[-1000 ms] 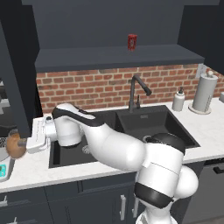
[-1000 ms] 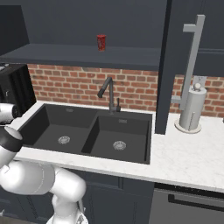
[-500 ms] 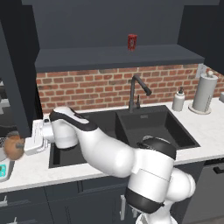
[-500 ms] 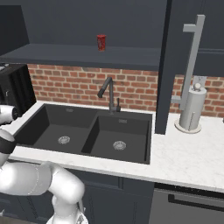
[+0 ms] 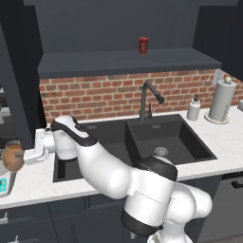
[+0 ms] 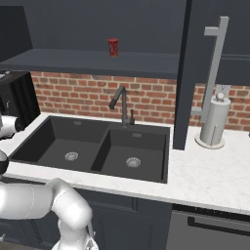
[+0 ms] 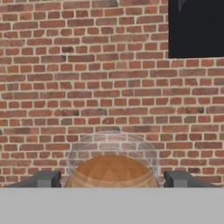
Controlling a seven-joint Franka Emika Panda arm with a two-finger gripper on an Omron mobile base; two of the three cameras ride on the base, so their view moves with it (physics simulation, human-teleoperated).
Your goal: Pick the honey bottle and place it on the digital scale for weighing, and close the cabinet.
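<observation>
Honey bottle (image 5: 13,157) sits held between the gripper (image 5: 21,157) fingers (image 7: 43,179) at the far left, just above the scale (image 5: 4,184) on the counter's (image 5: 228,137) near-left edge.

We are finding all three pictures evenly and softly lit, with no single light source showing itself and no hard glare. The white counter (image 5: 223,137) is rendering bright, while the dark upper cabinet (image 5: 118,26) and the black sink (image 6: 93,151) are reading dim, their inner detail sinking into shadow. No shadow is lying under the shelf onto the brick wall (image 5: 109,95). We are seeing coarse, slightly blurred pixel rendering throughout, without edge distortion. In the hand view the bricks are staying sharp, while the honey bottle (image 7: 112,171) is appearing hazy behind a translucent rim.
</observation>
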